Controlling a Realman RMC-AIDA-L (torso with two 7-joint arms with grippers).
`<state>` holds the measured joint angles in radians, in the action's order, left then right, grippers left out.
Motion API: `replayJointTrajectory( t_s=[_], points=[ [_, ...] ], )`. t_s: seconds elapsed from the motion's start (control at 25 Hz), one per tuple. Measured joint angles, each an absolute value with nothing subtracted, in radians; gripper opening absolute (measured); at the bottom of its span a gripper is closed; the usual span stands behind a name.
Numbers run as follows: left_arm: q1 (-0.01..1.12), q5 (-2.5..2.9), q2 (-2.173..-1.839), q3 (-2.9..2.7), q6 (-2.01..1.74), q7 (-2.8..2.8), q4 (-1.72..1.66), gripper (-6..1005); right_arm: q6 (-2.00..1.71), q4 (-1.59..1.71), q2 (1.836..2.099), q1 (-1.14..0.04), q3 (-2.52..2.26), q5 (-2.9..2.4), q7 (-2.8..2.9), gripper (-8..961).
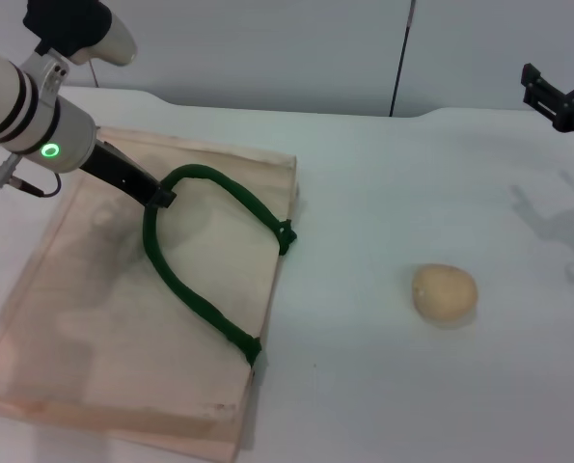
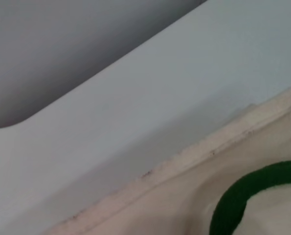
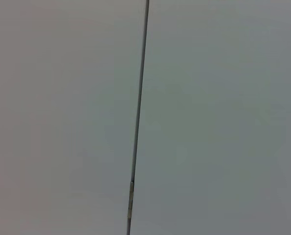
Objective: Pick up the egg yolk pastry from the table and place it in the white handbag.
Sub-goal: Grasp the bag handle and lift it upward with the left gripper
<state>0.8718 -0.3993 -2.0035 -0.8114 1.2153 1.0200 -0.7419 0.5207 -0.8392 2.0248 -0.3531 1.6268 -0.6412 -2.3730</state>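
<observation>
Two arms are seen in the head view, one at each side of the white desk (image 1: 364, 183). The left gripper (image 1: 156, 196) is lowered over the white handbag (image 1: 123, 318), which lies flat on the left part of the desk. Its dark fingers are clenched on the green handle (image 1: 200, 299) at the top of the loop, though the fingertips themselves are too dark and small to be told apart. The handle's loop is lifted slightly at that end, while its two ends are fixed near the bag's right edge. The bag's near corner is cut off by the lower edge of the picture.

The egg yolk pastry (image 1: 444, 291) is found on the bare desk, well apart from the bag, to its right, and is touched by neither gripper.

The right gripper (image 1: 561, 101) is held raised at the far right, partly cut off by the picture's edge; its fingers are open.

In the left wrist view only a strip of the bag's edge (image 2: 184, 161), a curve of the handle (image 2: 243, 193) and the desk (image 2: 160, 88) are shown; no fingers are visible. In the right wrist view only a plain grey wall (image 3: 62, 117) with a thin dark seam (image 3: 138, 117) is shown.
</observation>
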Motion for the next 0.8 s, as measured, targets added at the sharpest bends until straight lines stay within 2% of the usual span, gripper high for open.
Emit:
replayJointTrajectory(
  t_s=[0.08, 0.6, 0.8],
  points=[
    [0.871, -0.399, -2.004, -0.811, 1.216, 1.025, -0.747, 127, 0.520, -0.839, 2.025, -0.353, 1.627, -0.641, -2.373, 762],
    [0.863, -0.404, -2.007, -0.838, 1.189, 1.050, -0.754, 126, 0.520, -0.837, 2.025, -0.354, 1.627, -0.641, -2.373, 753],
    [0.831, -0.424, -2.026, -0.834, 1.202, 1.058, -0.842, 125, 0.520, -0.835, 2.025, -0.353, 1.630, -0.641, -2.373, 749]
  ],
)
